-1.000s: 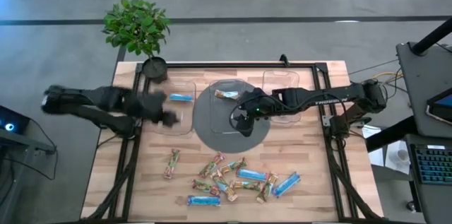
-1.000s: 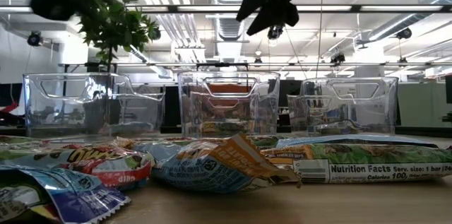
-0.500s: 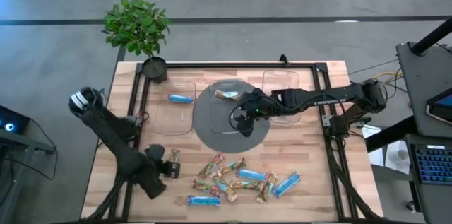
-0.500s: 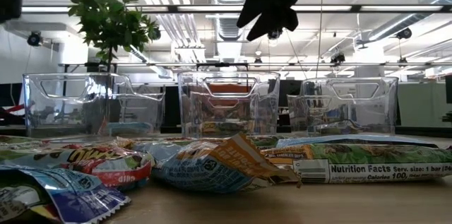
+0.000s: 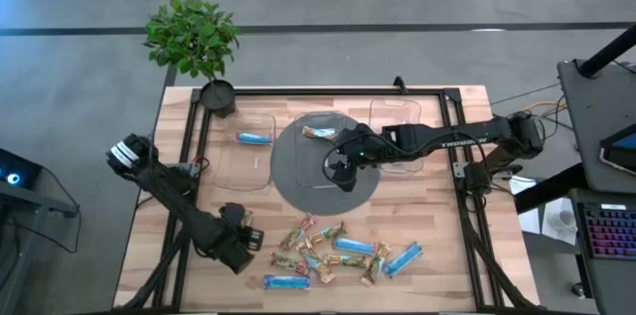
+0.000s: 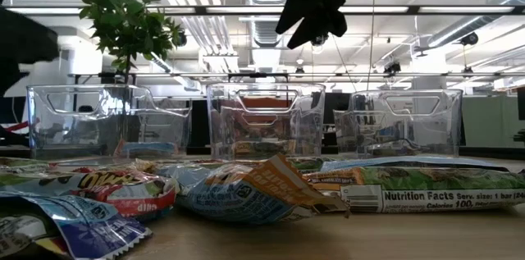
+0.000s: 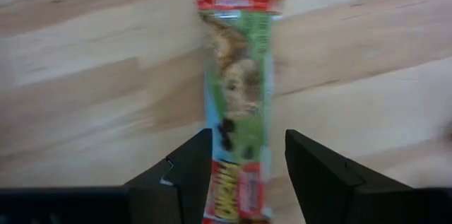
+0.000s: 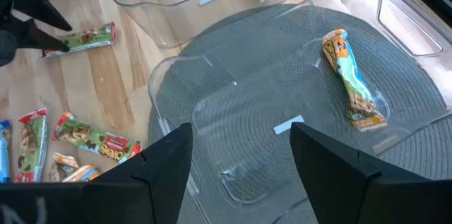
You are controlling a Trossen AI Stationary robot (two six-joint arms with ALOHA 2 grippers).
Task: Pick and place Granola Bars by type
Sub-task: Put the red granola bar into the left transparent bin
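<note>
My left gripper is open, low over the wood near the table's left near corner. Its fingers stand on either side of a lone green bar lying flat on the table, and I see no touch. My right gripper hangs open above the grey round mat, over the middle clear bin. An orange-and-tan bar lies in that bin. A blue bar lies in the left bin. Several blue and multicoloured bars lie piled by the near edge.
Three clear bins stand in a row at the far side; the right one holds nothing I can see. A potted plant stands at the far left corner. A black frame borders the table. Bare wood lies between the mat and the pile.
My left arm has swung from above the left bin toward the table's near edge and come down over the lone green bar. Its open fingers now straddle that bar. My right arm has kept still, and no bar has moved.
</note>
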